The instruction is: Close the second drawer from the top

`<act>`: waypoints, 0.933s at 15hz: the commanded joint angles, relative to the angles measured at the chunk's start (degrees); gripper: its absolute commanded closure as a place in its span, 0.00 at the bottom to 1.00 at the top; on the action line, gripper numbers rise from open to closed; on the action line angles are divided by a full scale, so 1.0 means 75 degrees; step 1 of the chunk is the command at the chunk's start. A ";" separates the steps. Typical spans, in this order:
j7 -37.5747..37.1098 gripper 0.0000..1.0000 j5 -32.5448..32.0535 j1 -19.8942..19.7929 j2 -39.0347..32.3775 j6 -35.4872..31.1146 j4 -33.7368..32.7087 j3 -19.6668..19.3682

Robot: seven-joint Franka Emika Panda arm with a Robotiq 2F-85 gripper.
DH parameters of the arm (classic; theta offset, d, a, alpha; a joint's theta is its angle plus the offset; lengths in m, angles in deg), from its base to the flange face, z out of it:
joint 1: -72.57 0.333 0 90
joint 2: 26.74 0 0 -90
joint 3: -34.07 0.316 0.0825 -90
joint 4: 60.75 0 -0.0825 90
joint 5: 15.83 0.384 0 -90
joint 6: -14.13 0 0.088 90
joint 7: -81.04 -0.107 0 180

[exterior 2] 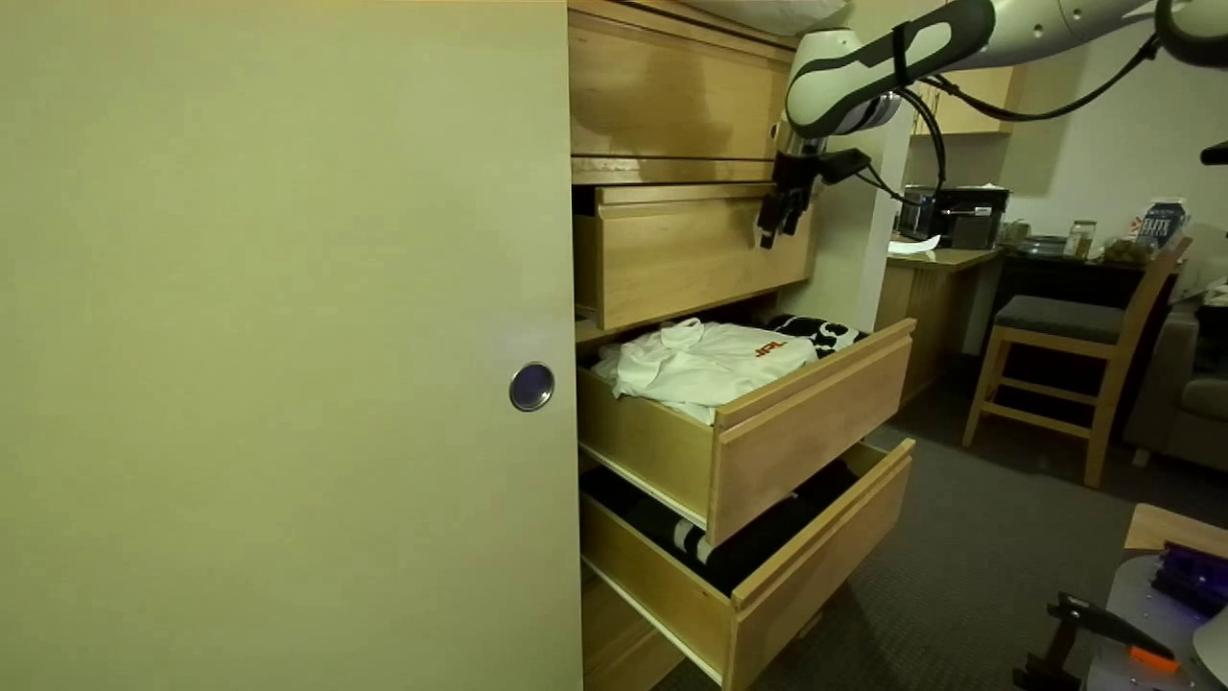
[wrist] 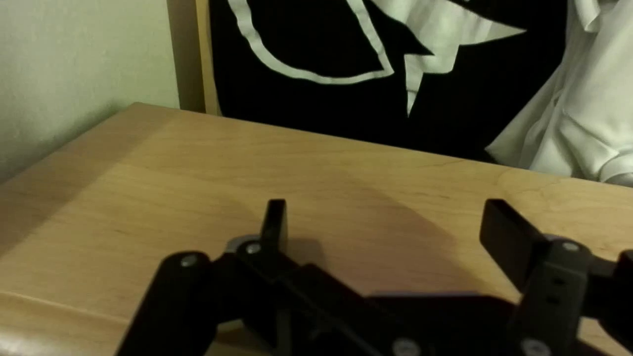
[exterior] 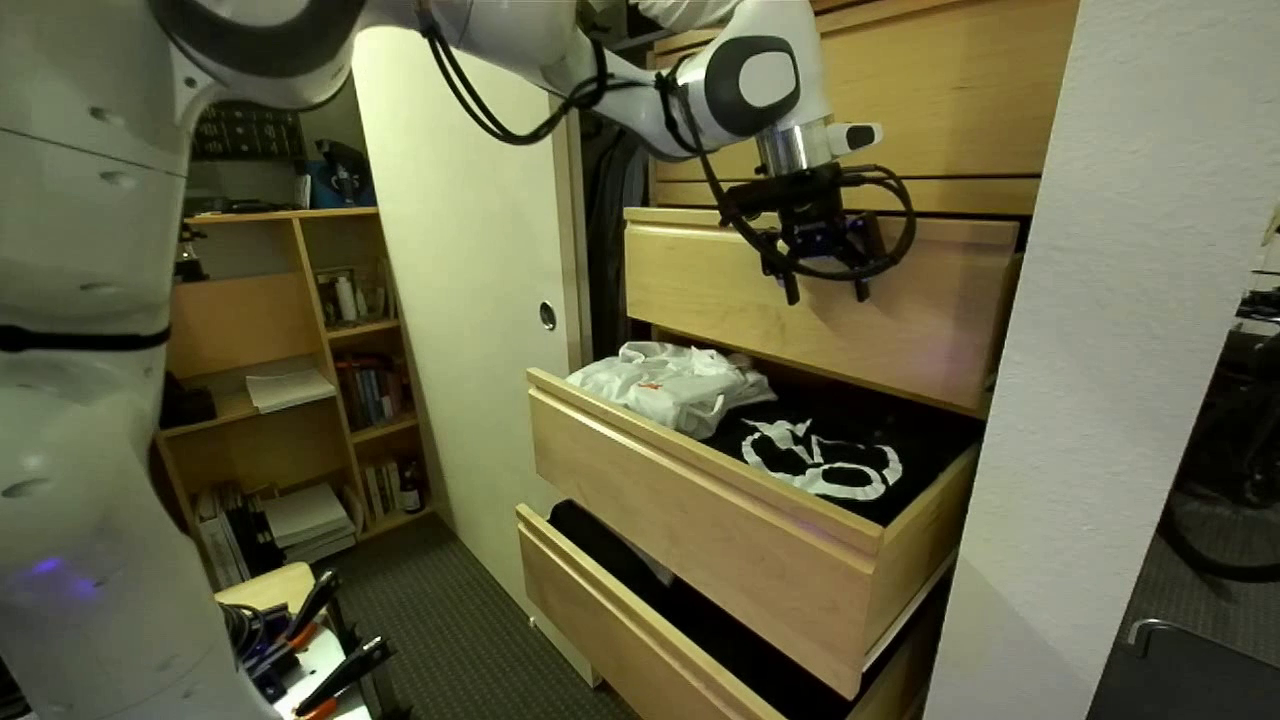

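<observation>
The second drawer from the top has a plain blond wood front (exterior: 700, 285) and stands partly pulled out; its side shows in an exterior view (exterior 2: 587, 269). Its front (wrist: 163, 198) fills much of the wrist view. My gripper (exterior: 827, 290) points downward in front of this panel, nearer the wall-side end; it also shows in an exterior view (exterior 2: 778, 233). In the wrist view the two dark fingers (wrist: 386, 207) are wide apart with nothing between them. They are close to the panel, but I cannot tell whether they touch it. The drawer's inside is hidden.
Below, a drawer (exterior: 700, 510) holding white and black clothes sticks out further. The lowest open drawer (exterior: 640, 630) has dark cloth inside. A closed drawer (exterior: 930, 100) is above. A white wall (exterior: 1110, 300) stands at one side, a sliding door (exterior 2: 288, 288) at the other.
</observation>
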 commanded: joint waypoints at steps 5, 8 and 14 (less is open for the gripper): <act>0.0362 0.00 0.0400 -0.0420 -0.1375 0.0026 -0.1878 0.0424; 0.0389 0.00 0.0478 -0.0537 -0.1788 0.0154 -0.2459 0.0518; 0.0475 0.00 0.0538 -0.0755 -0.1101 0.0833 -0.1608 0.0579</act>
